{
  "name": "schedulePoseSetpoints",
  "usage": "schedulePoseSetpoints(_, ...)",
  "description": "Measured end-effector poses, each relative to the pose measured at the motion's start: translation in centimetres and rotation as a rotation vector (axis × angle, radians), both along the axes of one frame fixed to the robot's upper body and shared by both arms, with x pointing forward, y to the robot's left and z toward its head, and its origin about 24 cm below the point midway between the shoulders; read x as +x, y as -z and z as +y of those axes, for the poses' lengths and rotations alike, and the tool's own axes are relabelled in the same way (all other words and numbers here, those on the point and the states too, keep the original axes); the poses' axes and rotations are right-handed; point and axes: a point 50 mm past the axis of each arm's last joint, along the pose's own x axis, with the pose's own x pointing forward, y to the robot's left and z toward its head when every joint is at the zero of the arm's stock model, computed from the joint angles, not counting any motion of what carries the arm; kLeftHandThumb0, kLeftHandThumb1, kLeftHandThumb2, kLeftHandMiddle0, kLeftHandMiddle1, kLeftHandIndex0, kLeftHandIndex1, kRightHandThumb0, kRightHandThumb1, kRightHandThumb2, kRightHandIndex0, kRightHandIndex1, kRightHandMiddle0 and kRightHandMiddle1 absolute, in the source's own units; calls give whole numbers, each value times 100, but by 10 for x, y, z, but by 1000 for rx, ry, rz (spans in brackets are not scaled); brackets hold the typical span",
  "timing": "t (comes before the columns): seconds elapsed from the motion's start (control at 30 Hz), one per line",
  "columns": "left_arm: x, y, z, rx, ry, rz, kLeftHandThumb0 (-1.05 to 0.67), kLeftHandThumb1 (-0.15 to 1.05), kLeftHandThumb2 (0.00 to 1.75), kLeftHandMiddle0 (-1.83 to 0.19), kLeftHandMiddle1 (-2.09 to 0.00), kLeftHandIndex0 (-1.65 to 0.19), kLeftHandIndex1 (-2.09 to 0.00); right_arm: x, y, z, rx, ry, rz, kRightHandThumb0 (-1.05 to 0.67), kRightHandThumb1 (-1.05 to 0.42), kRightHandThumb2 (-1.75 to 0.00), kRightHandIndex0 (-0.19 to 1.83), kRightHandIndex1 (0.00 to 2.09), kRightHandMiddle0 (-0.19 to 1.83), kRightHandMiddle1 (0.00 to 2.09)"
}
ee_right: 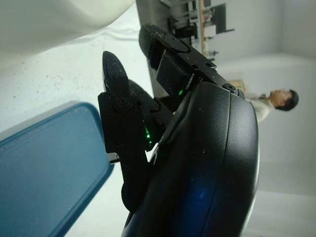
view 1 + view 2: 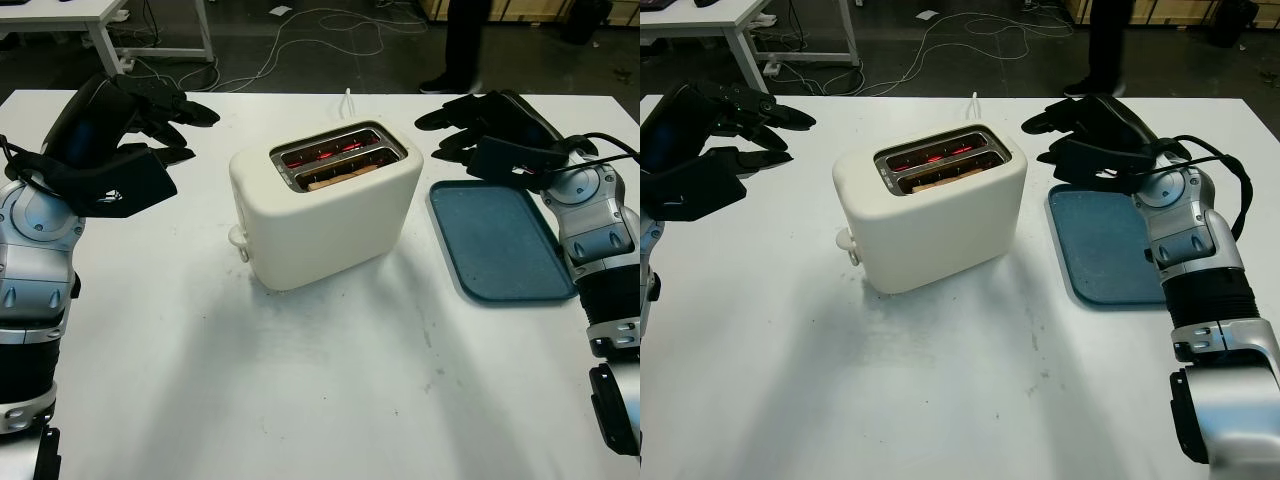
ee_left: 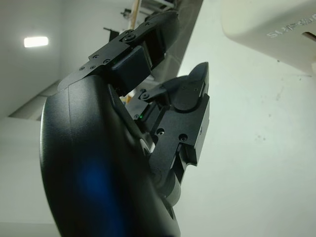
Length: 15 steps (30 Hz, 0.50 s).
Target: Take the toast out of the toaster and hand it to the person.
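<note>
Hovering on either side of the cream toaster (image 2: 322, 205) at frame centre, both hands held nothing. The left hand (image 2: 150, 125) sat at the upper left, open, fingers pointing toward the appliance; the right hand (image 2: 480, 125) mirrored it at the upper right, open, above the far edge of the blue tray (image 2: 500, 245). The toast (image 2: 345, 173) was still down in the front slot, and the elements glowed red. That was the hazard, as I judged it: fingers reaching into a narrow, live slot could snag the rim or crush the slice. A person (image 2: 465, 45) stood beyond the table's (image 2: 300, 400) far edge.
</note>
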Motion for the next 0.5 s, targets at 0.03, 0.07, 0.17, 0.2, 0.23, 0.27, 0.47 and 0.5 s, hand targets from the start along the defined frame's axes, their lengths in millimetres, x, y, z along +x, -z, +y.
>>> schedulePoseSetpoints(0.03,0,0,0,0,0,0,8,82,1,-87,-67,-106,-3,0,0,0,0,0,-1,-26,-92,-7,96,1,84,0)
schedulePoseSetpoints(0.07,0,0,0,-1,1,0,8,82,1,-87,-67,-106,-2,0,0,0,0,-1,-2,-27,-92,-7,95,1,84,0)
schedulePoseSetpoints(0.17,0,0,0,-1,-1,0,6,82,1,-86,-67,-105,-2,0,-1,0,-1,-2,-3,-26,-92,-7,95,1,83,0)
schedulePoseSetpoints(0.2,0,0,0,-2,-2,1,6,83,1,-86,-66,-105,-2,0,-1,0,-1,-1,-2,-26,-92,-7,95,1,84,0)
schedulePoseSetpoints(0.23,0,0,0,-2,-3,2,6,83,1,-86,-67,-105,-2,0,0,0,0,-1,-1,-26,-92,-7,96,1,84,0)
schedulePoseSetpoints(0.27,0,0,0,-2,-3,2,6,83,1,-87,-67,-105,-2,0,0,0,0,-1,-1,-26,-92,-7,96,1,84,0)
schedulePoseSetpoints(0.47,0,-1,0,2,4,-6,3,82,0,-86,-67,-106,-3,0,0,0,0,-1,-1,-27,-92,-8,96,1,84,0)
schedulePoseSetpoints(0.5,0,-1,0,2,3,-6,4,82,0,-87,-67,-106,-3,0,0,0,0,-1,-1,-27,-92,-8,96,1,84,0)
